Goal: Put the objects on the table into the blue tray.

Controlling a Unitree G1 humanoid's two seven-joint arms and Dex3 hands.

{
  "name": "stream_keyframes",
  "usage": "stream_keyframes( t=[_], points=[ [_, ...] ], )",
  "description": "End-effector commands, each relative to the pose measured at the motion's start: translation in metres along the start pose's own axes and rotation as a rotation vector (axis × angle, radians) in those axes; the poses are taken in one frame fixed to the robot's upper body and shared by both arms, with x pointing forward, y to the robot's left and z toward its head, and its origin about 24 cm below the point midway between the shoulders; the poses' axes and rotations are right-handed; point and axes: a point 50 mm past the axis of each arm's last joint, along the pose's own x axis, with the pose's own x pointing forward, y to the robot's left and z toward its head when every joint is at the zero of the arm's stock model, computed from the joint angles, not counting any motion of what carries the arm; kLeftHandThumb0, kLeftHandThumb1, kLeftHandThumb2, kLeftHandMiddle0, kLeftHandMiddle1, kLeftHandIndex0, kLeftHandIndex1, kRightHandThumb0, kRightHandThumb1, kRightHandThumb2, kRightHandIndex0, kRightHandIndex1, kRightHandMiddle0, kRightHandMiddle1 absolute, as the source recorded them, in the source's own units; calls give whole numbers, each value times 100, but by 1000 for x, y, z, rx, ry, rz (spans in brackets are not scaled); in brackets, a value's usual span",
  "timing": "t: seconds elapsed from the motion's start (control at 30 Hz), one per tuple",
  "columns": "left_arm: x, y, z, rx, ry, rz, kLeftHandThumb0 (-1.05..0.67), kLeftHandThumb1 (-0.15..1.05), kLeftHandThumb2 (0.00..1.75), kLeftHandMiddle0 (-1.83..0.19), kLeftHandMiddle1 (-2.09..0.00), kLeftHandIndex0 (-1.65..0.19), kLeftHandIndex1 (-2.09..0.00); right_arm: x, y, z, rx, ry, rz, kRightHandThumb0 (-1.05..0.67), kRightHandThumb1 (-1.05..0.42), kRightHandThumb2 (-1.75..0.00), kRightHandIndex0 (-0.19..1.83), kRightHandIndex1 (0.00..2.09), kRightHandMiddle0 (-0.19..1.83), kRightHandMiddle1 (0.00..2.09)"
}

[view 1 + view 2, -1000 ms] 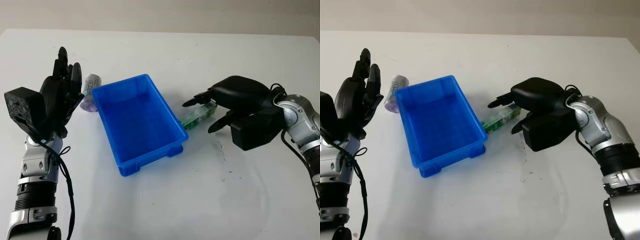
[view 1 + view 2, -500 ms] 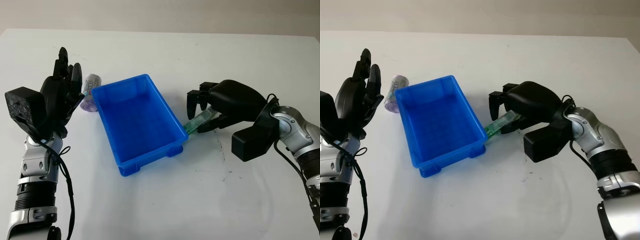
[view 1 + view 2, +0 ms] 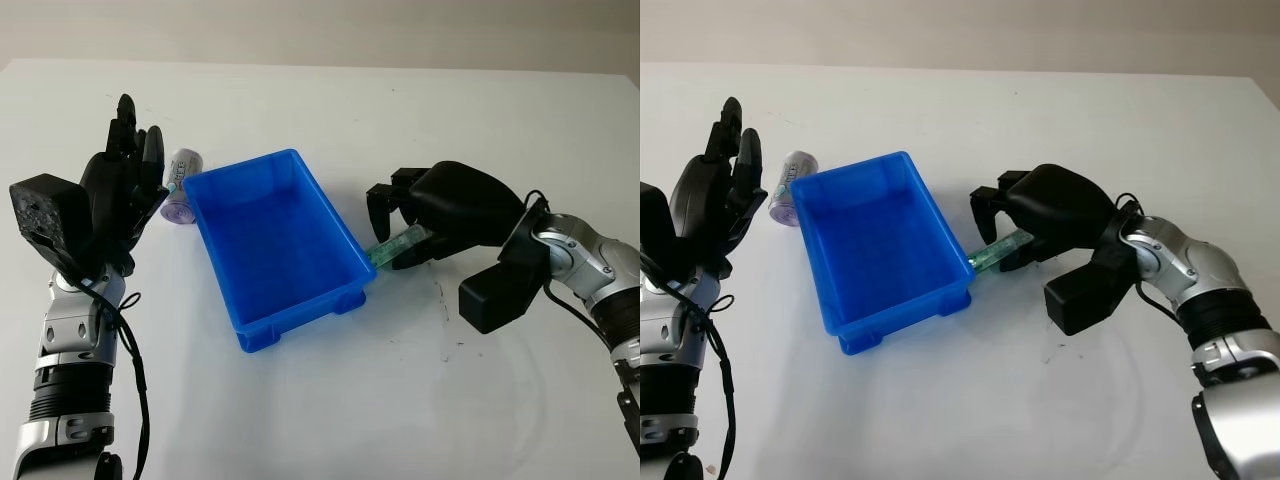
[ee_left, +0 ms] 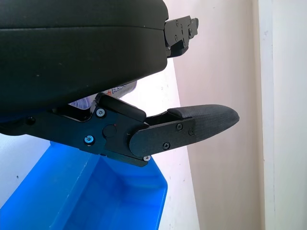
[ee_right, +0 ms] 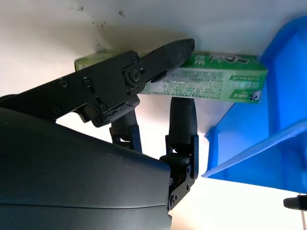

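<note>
The blue tray point(image 3: 340, 224) stands mid-table, nothing in it. A green toothpaste box point(image 3: 399, 243) lies on the table pointing away from the tray's right wall, one end at the tray's near right corner. My right hand point(image 3: 392, 236) is over it, and in the right wrist view the thumb point(image 5: 168, 52) and fingers point(image 5: 183, 117) close on opposite sides of the green box point(image 5: 216, 81). A white and purple can point(image 3: 182, 186) lies on its side by the tray's far left corner. My left hand point(image 3: 125, 178) is raised and open, left of the tray and just in front of the can.
White table point(image 3: 420, 400) with a few dark scuff marks point(image 3: 441, 300) near my right forearm. In the left wrist view the tray's corner point(image 4: 144, 191) sits below the hand's shell.
My right hand has curled its fingers around the green box, shifting slightly toward the tray. The left hand and the can have stayed put.
</note>
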Motion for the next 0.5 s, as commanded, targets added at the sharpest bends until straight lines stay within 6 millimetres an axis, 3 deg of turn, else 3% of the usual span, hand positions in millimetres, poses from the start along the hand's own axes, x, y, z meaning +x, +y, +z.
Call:
stream_keyframes(
  t=[0.0, 0.1, 0.3, 0.47],
  points=[
    [4, 2, 11, 20, -34, -3, -76, 105, 63, 19, -5, 19, -1, -5, 4, -6, -12, 27, 24, -49, -100, -6, 57, 201, 49, 192],
    [4, 2, 11, 15, -33, -2, -76, 105, 63, 19, -4, 19, 0, -4, -2, -11, 10, 64, -2, -45, -99, -5, 52, 201, 44, 192],
    [5, 2, 11, 29, -30, -7, -77, 105, 63, 19, -3, 19, 0, -1, -24, -21, 10, 120, -91, -44, -100, -6, 49, 176, 41, 177],
    [5, 2, 11, 28, -28, -11, -76, 105, 64, 19, -2, 19, 0, 5, -47, -26, 7, 145, -177, -43, -98, -5, 53, 167, 50, 167]
  ],
)
